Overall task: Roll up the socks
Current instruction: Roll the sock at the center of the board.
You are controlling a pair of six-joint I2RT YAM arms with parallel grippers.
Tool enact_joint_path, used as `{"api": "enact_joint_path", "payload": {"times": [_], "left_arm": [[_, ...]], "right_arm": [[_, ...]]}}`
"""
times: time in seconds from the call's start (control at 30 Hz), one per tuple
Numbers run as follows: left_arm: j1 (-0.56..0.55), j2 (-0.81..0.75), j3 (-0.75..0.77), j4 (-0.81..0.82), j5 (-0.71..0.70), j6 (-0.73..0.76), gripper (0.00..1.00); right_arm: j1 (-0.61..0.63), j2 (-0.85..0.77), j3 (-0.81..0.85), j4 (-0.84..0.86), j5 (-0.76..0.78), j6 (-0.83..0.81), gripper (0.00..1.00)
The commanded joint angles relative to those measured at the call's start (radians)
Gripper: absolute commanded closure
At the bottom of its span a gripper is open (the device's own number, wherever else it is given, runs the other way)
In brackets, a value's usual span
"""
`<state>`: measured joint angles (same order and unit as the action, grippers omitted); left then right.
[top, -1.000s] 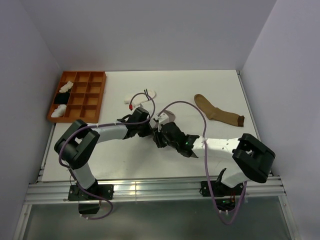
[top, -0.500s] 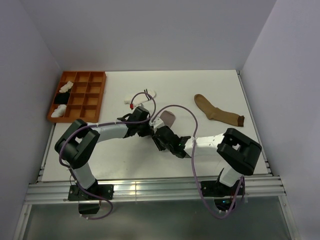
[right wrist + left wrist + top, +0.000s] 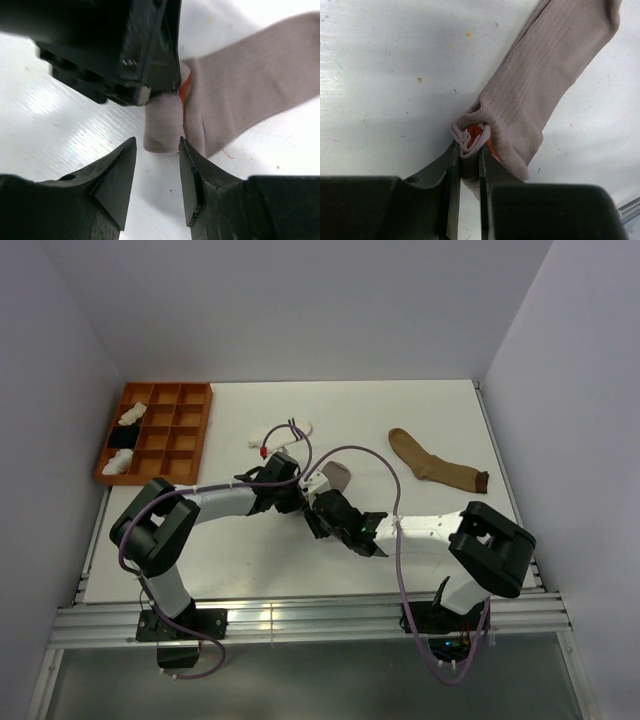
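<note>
The grey sock point(image 3: 547, 75) lies on the table, its toe end point(image 3: 337, 476) stretching away from both grippers. My left gripper point(image 3: 469, 150) is shut on the sock's rolled cuff end, where red shows inside the fold. In the right wrist view the short grey roll point(image 3: 162, 127) sticks out under the left gripper's black body point(image 3: 110, 45). My right gripper point(image 3: 157, 145) is open, its fingertips just short of the roll on either side. The short white striped sock point(image 3: 285, 430) lies behind the arms. The tan-brown sock point(image 3: 435, 468) lies flat at the right.
An orange compartment tray point(image 3: 170, 430) sits at the far left with white and black bundles in its left cells. Both arms meet at the middle of the table point(image 3: 400, 420), their purple cables looping above them.
The right jaws have widened a little and now stand apart from the roll. The right arm's elbow has shifted. The grey sock's free end has stayed in place; the left gripper keeps its hold.
</note>
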<state>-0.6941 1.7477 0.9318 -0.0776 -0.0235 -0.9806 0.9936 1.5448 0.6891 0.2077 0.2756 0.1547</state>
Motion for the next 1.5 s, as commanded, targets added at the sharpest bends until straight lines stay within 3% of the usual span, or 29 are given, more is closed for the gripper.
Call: {"api": "enact_joint_path", "payload": {"times": [0.0, 0.6, 0.7, 0.83, 0.9, 1.1, 1.33, 1.47], "left_arm": [[-0.001, 0.038, -0.002, -0.099, -0.003, 0.04, 0.99], [-0.002, 0.035, -0.002, -0.097, 0.011, 0.039, 0.98], [-0.002, 0.029, -0.004, -0.094, 0.011, 0.036, 0.94], [-0.002, 0.015, -0.011, -0.091, 0.008, 0.03, 0.79], [-0.002, -0.004, -0.017, -0.088, 0.002, 0.026, 0.74], [0.013, -0.071, -0.059, -0.057, -0.016, 0.007, 0.48], [0.039, -0.183, -0.145, 0.002, -0.067, -0.056, 0.29], [0.042, -0.244, -0.189, 0.036, -0.087, -0.095, 0.26]], "right_arm": [[0.017, -0.045, 0.016, 0.036, 0.042, -0.015, 0.52], [0.019, 0.159, 0.058, 0.064, 0.042, -0.05, 0.55], [0.017, 0.167, 0.055, 0.059, 0.054, -0.047, 0.64], [0.017, 0.161, 0.058, 0.038, 0.042, -0.032, 0.95], [0.007, 0.152, 0.053, 0.024, -0.007, -0.009, 1.0], [-0.102, 0.106, 0.033, -0.005, -0.262, 0.072, 1.0], [-0.265, 0.115, 0.036, -0.01, -0.631, 0.157, 1.0], [-0.343, 0.176, 0.043, 0.068, -0.876, 0.277, 1.0]]}}
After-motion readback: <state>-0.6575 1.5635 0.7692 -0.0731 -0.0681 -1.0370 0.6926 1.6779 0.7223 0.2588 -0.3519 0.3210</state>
